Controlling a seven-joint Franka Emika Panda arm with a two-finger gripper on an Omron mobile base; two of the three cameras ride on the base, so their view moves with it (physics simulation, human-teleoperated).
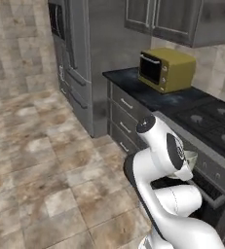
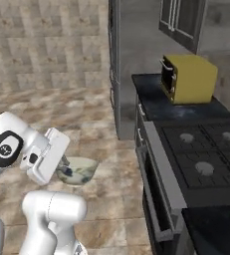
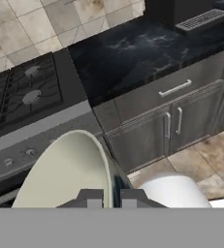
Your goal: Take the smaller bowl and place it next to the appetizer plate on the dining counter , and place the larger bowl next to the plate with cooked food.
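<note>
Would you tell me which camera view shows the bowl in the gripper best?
The right base view: the larger bowl shows whole, pattern included, beside the gripper. The hand view shows its pale inside, cropped. The left base view shows a sliver of rim.

The arm is folded tight over its base, upper links stacked and the elbow joint raised, as the left base view shows. In the right base view the wrist projects sideways at mid height, hand block tilted, with the gripper (image 2: 65, 162) clamped on the rim of the larger bowl (image 2: 78, 171) (the bowl hangs clear of the floor). In the hand view the two dark fingertips (image 3: 90, 198) sit close together, pinching the bowl wall between them.
</note>
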